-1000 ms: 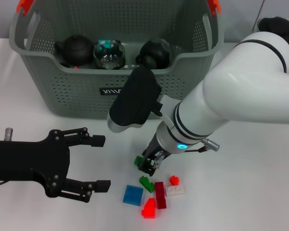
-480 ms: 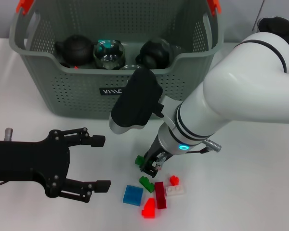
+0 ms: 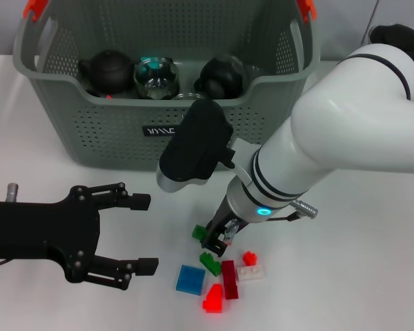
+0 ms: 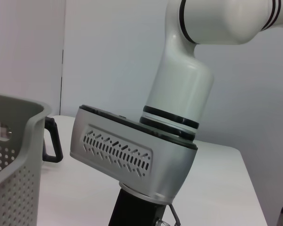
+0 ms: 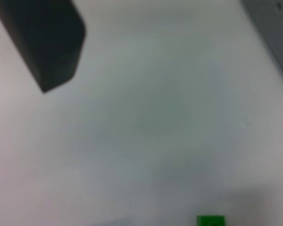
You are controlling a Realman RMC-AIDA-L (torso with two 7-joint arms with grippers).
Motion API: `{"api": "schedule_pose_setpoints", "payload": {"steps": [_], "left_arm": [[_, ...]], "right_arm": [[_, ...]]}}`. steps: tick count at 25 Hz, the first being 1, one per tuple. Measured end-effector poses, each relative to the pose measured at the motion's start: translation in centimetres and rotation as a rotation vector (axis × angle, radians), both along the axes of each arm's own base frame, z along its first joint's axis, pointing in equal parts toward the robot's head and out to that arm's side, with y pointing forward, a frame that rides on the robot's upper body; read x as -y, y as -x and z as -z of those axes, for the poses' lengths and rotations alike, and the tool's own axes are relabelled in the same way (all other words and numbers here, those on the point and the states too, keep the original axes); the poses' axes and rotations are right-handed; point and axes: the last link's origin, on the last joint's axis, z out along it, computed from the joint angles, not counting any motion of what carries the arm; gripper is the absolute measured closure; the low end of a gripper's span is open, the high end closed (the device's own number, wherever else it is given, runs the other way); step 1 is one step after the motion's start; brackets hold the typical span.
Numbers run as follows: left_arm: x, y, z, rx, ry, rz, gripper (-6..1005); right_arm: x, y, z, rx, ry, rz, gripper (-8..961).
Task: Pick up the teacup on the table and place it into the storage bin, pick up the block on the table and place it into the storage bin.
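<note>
Grey-green perforated plastic forms the storage bin (image 3: 193, 134), which stands at the far edge of the white tabletop (image 3: 359, 276), left of centre, with orange clips on its handles and a small black label on its front wall. Inside it lie a dark teapot-like vessel (image 3: 107, 70), a glass cup (image 3: 154, 74) and another dark rounded vessel (image 3: 219, 76).

Right tool (image 3: 217, 238): lowered to the tabletop in front of the bin, directly over a small dark green block (image 3: 199, 232). Whether its fingers are closed on that block cannot be told; the arm's body hides them.

Just beside it, toward the near edge, lies a cluster of blocks: a second green block (image 3: 209, 263), a dark red block (image 3: 229, 278), a blue square block (image 3: 190, 279), a bright red block (image 3: 213, 298), a small red block (image 3: 249, 258) and a white block (image 3: 252, 273).

Left tool (image 3: 146, 233): black, above the tabletop near the left near corner, fingers spread wide, nothing between them.
</note>
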Motion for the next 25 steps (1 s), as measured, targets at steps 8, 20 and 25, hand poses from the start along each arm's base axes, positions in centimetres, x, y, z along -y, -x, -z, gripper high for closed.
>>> {"api": "schedule_pose_setpoints", "payload": {"steps": [8,20,25], "left_arm": [[0.1,0.1,-0.2,0.003,-0.002,-0.001,58],[1.1,1.4,-1.7,0.021,-0.052,-0.048,58],[1.1,1.4,-1.7,0.022,-0.05,-0.047,58]], "right_arm": [[-0.2,0.7,-0.7,-0.025,0.001,-0.001,748],[-2.1,4.1,-5.5,-0.19,-0.007,-0.014,749],[-2.9,7.1,-9.9,-0.31,-0.047,-0.069,748]]}}
